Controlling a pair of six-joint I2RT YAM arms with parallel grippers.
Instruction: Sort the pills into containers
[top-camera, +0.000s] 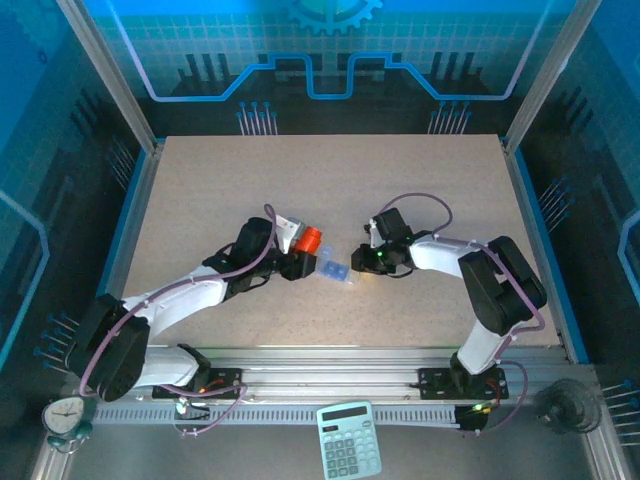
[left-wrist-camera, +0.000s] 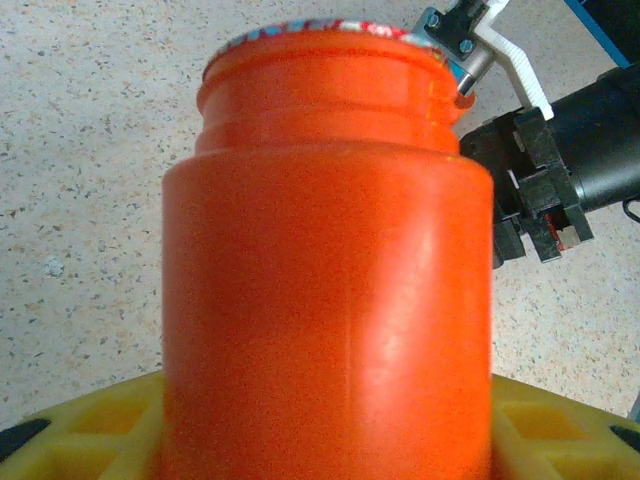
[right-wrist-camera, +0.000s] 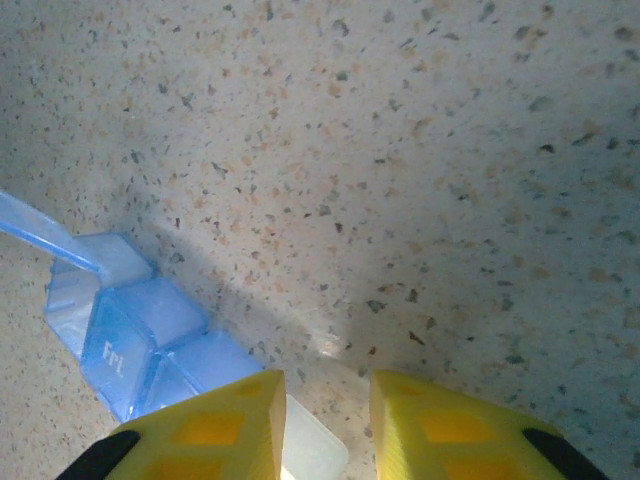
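Note:
An orange bottle (left-wrist-camera: 330, 300) stands upright between the yellow fingers (left-wrist-camera: 95, 420) of my left gripper (left-wrist-camera: 330, 430), which is shut on it. From above, the bottle (top-camera: 311, 240) hangs just left of the blue translucent pill box (top-camera: 333, 268). The box (right-wrist-camera: 140, 320) lies flat on the table, one compartment lid (right-wrist-camera: 40, 230) raised. Its pale end sits between the fingers of my right gripper (right-wrist-camera: 325, 400), which is partly open; from above that gripper (top-camera: 363, 262) touches the box's right end. The pills are hidden.
The speckled table (top-camera: 300, 180) has blue rails along its left and right sides. A calculator (top-camera: 349, 438) and a small clock (top-camera: 66, 415) lie off the table's near edge. My right gripper's black body (left-wrist-camera: 545, 190) sits close beside the bottle.

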